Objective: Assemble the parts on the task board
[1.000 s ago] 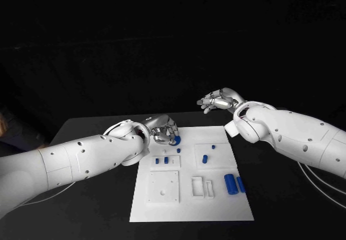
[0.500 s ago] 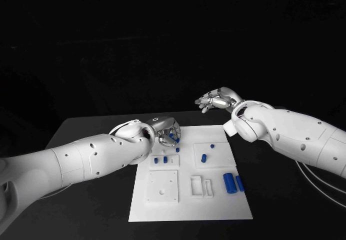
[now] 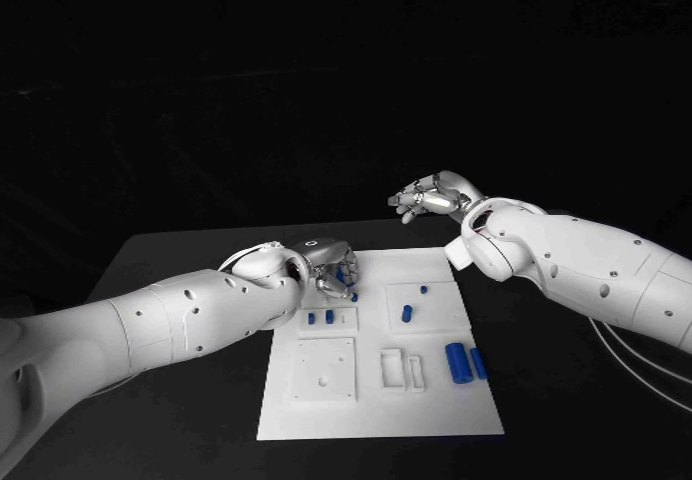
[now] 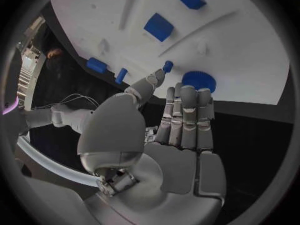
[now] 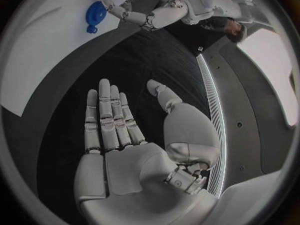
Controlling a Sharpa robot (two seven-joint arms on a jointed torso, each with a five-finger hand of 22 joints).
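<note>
The left hand (image 3: 329,262) hovers over the task board's (image 3: 433,400) far left corner, fingers apart and empty, just above a round blue gear (image 4: 199,80). The right hand (image 3: 428,200) hangs open beyond the board, holding nothing.

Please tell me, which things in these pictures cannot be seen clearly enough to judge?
- Head view: the left hand covers the round blue toothed part; contact cannot be judged.
- Left wrist view: whether the fingertips touch that part is unclear.
- Head view: the small blue pieces on the white task board are too small to identify.
</note>
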